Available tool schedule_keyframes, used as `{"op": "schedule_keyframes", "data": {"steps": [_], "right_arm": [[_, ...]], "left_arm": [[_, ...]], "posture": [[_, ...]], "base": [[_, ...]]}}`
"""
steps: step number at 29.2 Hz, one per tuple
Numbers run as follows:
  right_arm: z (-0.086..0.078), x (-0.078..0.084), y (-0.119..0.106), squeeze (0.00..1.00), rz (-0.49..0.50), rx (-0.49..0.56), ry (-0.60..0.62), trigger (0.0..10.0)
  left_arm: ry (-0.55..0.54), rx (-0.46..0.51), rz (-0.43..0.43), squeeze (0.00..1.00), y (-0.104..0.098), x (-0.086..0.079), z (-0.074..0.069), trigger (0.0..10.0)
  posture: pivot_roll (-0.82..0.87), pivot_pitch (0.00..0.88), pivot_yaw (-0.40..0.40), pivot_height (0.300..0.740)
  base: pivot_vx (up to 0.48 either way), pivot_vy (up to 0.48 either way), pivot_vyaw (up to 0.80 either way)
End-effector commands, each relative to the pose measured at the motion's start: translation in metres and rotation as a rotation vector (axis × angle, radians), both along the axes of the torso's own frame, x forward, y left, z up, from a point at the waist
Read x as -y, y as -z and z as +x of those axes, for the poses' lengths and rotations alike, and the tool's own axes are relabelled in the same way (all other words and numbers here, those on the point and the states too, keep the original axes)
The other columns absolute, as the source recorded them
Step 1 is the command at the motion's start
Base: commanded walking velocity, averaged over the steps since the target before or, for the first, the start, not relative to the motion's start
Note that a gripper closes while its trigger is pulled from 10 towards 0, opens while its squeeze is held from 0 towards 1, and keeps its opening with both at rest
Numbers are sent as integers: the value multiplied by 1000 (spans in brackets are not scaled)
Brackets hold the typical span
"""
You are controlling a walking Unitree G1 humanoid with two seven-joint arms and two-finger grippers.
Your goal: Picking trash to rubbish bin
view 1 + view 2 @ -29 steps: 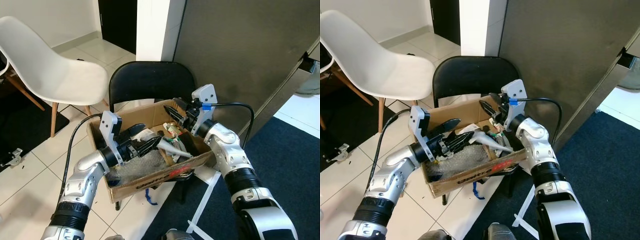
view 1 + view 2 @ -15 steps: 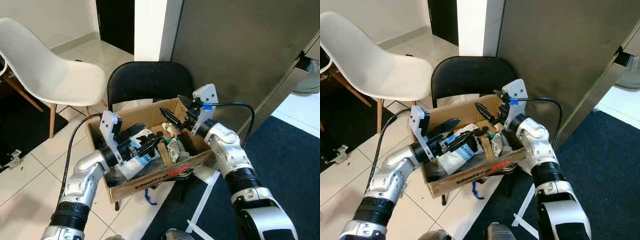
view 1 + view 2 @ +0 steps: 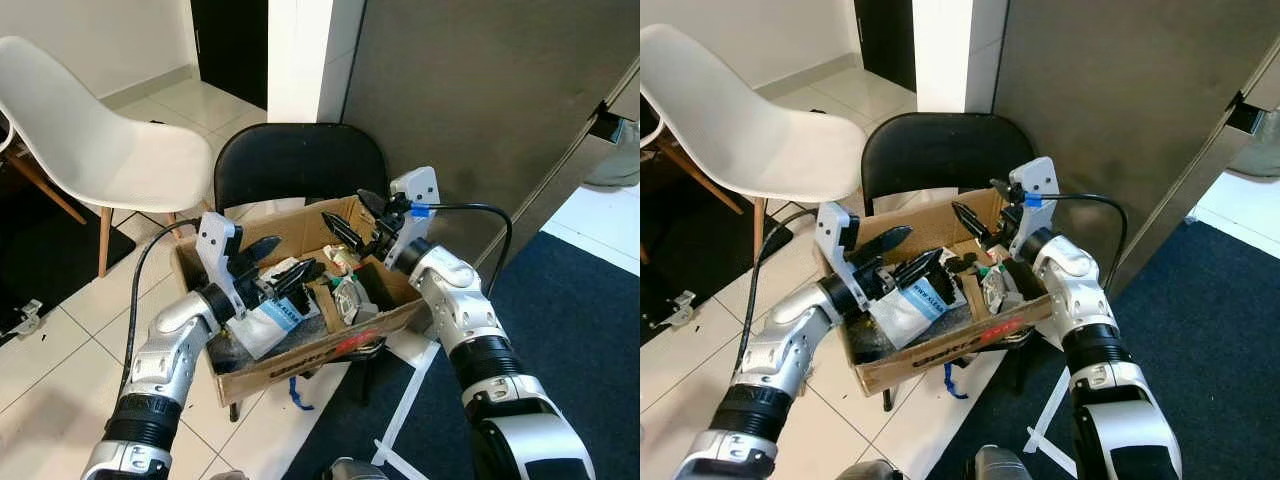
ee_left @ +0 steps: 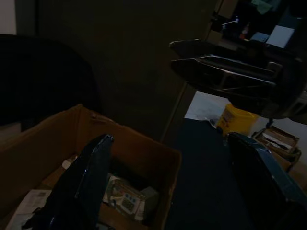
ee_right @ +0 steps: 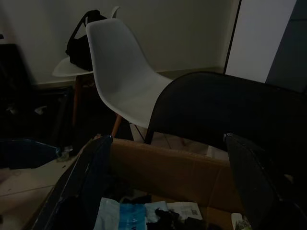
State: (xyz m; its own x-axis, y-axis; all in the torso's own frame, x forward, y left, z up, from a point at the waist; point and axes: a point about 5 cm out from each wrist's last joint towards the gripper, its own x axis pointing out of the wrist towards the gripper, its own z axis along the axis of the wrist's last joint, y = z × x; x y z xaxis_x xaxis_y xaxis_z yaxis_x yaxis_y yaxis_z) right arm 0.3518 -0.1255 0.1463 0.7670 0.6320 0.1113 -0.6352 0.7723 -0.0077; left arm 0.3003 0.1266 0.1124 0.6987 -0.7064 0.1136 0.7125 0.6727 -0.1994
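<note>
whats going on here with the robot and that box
The robot is working over a cardboard box of trash that sits on a black chair. Both arms reach above it: the left gripper hovers over a white and blue packet, the right gripper hangs near the far wall. Both jaws are open, holding nothing.

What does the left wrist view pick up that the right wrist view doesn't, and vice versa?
Left wrist view: the right gripper seen from across the box, a yellow container on the floor beyond, dark carpet, and small packaging in the box's far corner.

Right wrist view: the white chair with a black bag behind it, the black chair back, and a white pouch with a blue label in the box.

Both: the cardboard box with trash inside, framed by that arm's own open black fingers.
</note>
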Motion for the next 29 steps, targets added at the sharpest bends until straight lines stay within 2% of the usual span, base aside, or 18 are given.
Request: {"op": "schedule_keyframes", "data": {"steps": [1, 7, 29], "right_arm": [[1, 4, 0, 0, 14, -13, 14, 10000], [1, 4, 0, 0, 16, -13, 14, 10000], [1, 3, 0, 0, 14, -14, 12, 10000]], "left_arm": [[-3, -10, 2, 0, 2, 3, 1, 10000], [-10, -7, 13, 0, 2, 6, 2, 10000], [-13, 3, 29, 0, 2, 8, 3, 10000]], "posture": [[-21, 0, -68, 740], [-22, 0, -66, 740], [-22, 0, -64, 740]], "base": [[0, 0, 0], [0, 0, 0], [-256, 0, 0]]}}
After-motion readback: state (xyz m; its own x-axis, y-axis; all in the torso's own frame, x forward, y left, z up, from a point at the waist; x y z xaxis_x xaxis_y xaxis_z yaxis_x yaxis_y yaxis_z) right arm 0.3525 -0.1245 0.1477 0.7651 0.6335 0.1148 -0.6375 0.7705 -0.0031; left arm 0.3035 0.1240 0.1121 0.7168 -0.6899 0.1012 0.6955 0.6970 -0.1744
